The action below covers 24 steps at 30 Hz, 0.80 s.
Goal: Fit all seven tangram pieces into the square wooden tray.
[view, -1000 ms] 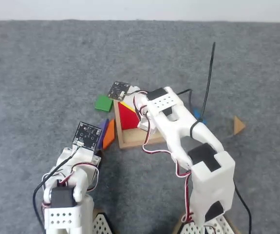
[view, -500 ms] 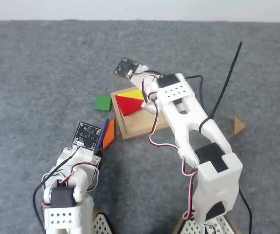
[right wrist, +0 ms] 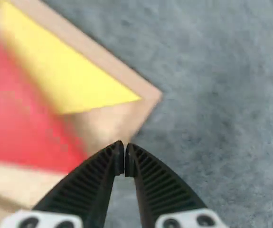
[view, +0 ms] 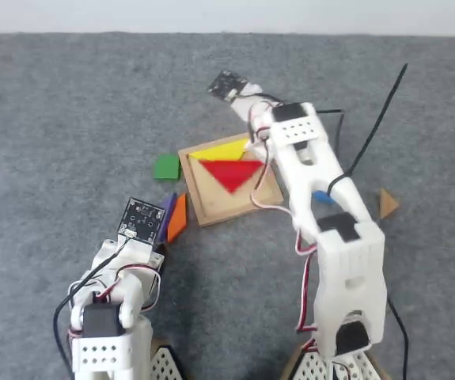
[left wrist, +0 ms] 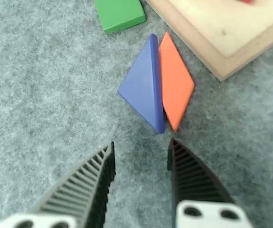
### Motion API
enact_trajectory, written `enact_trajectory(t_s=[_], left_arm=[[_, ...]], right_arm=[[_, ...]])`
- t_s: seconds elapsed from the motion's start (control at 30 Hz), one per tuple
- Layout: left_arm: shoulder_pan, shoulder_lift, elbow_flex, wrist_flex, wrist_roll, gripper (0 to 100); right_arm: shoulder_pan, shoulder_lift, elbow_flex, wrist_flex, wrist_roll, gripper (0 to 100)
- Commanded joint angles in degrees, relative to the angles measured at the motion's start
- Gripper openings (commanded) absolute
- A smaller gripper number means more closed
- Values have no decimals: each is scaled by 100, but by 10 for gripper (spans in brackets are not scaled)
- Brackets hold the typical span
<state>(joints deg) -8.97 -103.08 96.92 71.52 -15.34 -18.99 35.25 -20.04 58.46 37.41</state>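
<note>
The square wooden tray (view: 211, 207) lies mid-table and holds a yellow triangle (view: 223, 149) and a red triangle (view: 231, 172). My right gripper (right wrist: 124, 159) is shut and empty, its tips over the tray's bare floor near a corner (right wrist: 148, 95), beside the yellow triangle (right wrist: 65, 76) and the red one (right wrist: 22, 128). My left gripper (left wrist: 141, 149) is open and empty just short of a purple triangle (left wrist: 143, 85) and an orange piece (left wrist: 175, 83), which lie side by side against the tray (left wrist: 221, 42). A green square (view: 166, 167) lies left of the tray.
A blue piece (view: 322, 196) peeks out beside the right arm (view: 314, 174). A tan triangle (view: 387, 203) lies on the grey mat at the right. A black cable (view: 377, 119) runs up from the right arm. Open mat lies at the far left and back.
The right arm has swung back and to the right, and the tray has turned and slid back a little with it, uncovering the yellow and red triangles. The left arm has kept still.
</note>
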Motion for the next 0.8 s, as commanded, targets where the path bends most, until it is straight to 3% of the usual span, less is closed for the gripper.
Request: enact_trajectory(t_s=[0.0,0.2,0.4,0.67,0.77], left_arm=[[-26,-70,-48,44,-44,170],[-26,-70,-48,44,-44,170],[-26,-70,-48,44,-44,170],[-26,-70,-48,44,-44,170],[-26,-70,-48,44,-44,170]], right_arm=[[259,215,-782,215,-79,9],[233,295,-1336,831,-352,9],[-541,-602,-422,1235,-501,10],[-655,-2941,3815,-1596,-870,9],[-497,-3301,4334,-1727,-1002,12]])
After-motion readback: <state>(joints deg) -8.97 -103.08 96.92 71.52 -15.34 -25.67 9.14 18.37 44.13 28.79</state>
